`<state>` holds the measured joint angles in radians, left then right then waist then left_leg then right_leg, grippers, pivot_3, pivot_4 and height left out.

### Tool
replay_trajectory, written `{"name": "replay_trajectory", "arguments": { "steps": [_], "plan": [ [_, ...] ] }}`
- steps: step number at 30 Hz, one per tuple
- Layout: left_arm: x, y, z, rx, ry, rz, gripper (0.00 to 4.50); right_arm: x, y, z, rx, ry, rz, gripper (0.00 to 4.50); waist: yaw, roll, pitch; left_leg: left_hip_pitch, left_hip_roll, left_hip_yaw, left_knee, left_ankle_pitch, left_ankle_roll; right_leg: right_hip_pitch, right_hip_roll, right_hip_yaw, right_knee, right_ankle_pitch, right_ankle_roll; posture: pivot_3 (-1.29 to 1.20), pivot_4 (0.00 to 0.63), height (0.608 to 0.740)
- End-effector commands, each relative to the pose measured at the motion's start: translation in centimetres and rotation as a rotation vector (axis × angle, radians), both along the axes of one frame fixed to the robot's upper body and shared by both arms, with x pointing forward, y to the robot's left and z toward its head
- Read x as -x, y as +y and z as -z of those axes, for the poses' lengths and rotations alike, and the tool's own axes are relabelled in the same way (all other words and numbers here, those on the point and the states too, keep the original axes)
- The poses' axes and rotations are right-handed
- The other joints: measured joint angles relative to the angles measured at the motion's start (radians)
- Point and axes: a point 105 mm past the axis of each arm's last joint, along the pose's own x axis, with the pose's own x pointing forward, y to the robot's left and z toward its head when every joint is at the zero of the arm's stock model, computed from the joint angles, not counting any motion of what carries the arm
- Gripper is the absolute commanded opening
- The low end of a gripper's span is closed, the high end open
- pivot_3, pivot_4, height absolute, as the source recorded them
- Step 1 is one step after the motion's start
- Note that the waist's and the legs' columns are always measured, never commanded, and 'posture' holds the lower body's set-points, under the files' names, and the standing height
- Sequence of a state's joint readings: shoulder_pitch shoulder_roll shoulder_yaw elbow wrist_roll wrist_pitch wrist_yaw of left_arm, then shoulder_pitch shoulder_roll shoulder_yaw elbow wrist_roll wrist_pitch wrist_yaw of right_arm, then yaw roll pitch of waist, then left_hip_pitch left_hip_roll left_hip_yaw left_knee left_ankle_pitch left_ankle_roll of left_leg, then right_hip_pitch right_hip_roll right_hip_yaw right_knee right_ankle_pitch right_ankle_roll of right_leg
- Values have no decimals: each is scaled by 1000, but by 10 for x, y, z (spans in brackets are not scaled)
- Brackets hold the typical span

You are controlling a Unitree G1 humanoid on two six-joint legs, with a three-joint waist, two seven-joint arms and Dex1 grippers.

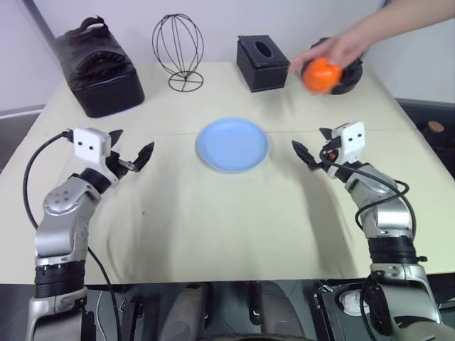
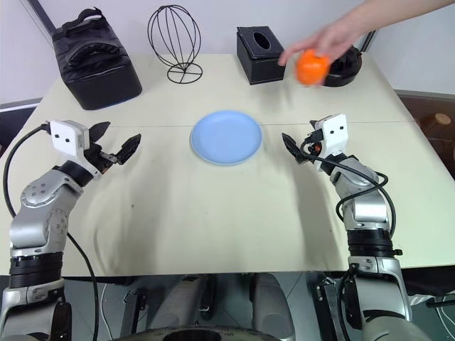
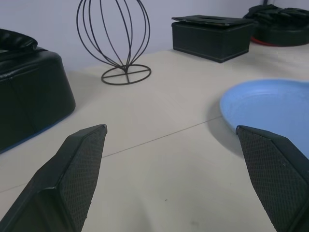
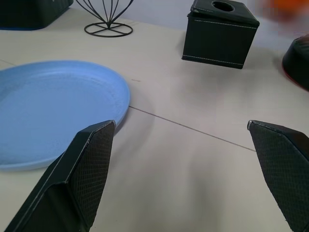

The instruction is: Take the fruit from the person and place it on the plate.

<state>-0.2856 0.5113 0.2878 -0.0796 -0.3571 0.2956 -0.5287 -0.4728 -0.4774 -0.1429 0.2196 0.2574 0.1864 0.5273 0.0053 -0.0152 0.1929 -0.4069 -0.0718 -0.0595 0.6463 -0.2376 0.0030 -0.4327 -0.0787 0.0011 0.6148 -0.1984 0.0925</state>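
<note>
The small round orange fruit (image 1: pixel 321 74) is held in the person's bare hand (image 1: pixel 334 51) above the table's far right, at about two o'clock from the round light blue plate (image 1: pixel 232 145) (which lies bare at centre). The left gripper (image 1: pixel 131 152) at nine o'clock and the right gripper (image 1: pixel 313 150) at three o'clock are both spread wide, grasping nothing.

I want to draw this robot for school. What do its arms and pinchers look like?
Both arms are silver-grey metal with black rings at the joints and looping black cables. Each wrist carries a small white box with dark dots. The left gripper and the right gripper each have two black pointed fingers with bumpy, textured pads.
</note>
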Motion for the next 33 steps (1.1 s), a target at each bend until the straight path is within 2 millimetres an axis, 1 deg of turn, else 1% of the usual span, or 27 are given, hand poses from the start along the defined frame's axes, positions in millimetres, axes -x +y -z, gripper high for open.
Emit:
{"name": "replay_trajectory", "arguments": {
  "steps": [1, 11, 13, 14, 17, 20, 23, 25, 28, 30, 33],
  "plan": [
    [1, 2, -13, -29, -46, -1, 4466, 1, -1, -13, -6, -54, 1, 4500, 0, 0, 0, 0, 0, 0, 0, 0, 0, 0, 0, 0, 0, 0, 0, 0, 150, 740],
    [1, 4, -13, -33, -44, -4, 4466, 1, -1, -12, -9, -50, 3, 4500, 0, 0, 0, 0, 0, 0, 0, 0, 0, 0, 0, 0, 0, 0, 0, 0, 150, 740],
    [2, 5, -17, -30, -51, 7, 4466, 1, -1, -12, -9, -50, 4, 4500, 0, 0, 0, 0, 0, 0, 0, 0, 0, 0, 0, 0, 0, 0, 0, 0, 150, 740],
    [3, 4, -24, -18, -61, 33, 4466, 1, -1, -11, -8, -50, 4, 4500, 0, 0, 0, 0, 0, 0, 0, 0, 0, 0, 0, 0, 0, 0, 0, 0, 150, 740],
    [13, -8, -48, -15, -87, 186, 4466, 1, -1, -12, -6, -50, 5, 4500, -1, 0, 0, 0, 0, 0, 0, 0, 0, 0, 0, 0, 0, 0, 0, 0, 150, 740],
    [30, -28, -74, -11, -77, 401, 4466, 2, -3, -12, -2, -50, 7, 4500, -2, 0, 0, 0, 0, 0, 0, 0, 0, 0, 0, 0, 0, -2, -3, 0, 150, 740],
    [45, -44, -88, -32, -27, 575, 4466, 2, -3, -14, 0, -54, 9, 4500, -3, 0, 0, -1, 0, 0, 0, 0, 0, 0, 0, 0, -1, -2, -3, 0, 150, 740],
    [52, -52, -94, -55, 5, 664, 4466, 2, -3, -15, 3, -58, 10, 4500, -6, 0, 0, -1, 0, 0, 0, 0, 0, 0, 0, 0, -1, -2, -3, 0, 150, 740],
    [51, -56, -94, -128, 32, 697, 4466, 5, -2, -19, 42, -70, 2, 4500, -15, 0, 0, 0, 0, 0, 0, 0, 0, 0, 2, -1, -1, -2, -3, 0, 150, 740],
    [47, -57, -93, -156, 37, 698, 4466, 12, 5, -27, 102, -104, -24, 4500, -16, 1, 1, 0, 0, 0, 0, 0, 0, 0, 2, -1, -1, -2, -3, 0, 150, 740],
    [42, -60, -93, -148, 29, 705, 4466, 17, 19, -42, 98, -153, -63, 4500, -23, 1, 1, 0, 0, 0, -1, 0, 0, 0, 1, 0, -1, -2, -3, 0, 150, 740]
  ]
}}
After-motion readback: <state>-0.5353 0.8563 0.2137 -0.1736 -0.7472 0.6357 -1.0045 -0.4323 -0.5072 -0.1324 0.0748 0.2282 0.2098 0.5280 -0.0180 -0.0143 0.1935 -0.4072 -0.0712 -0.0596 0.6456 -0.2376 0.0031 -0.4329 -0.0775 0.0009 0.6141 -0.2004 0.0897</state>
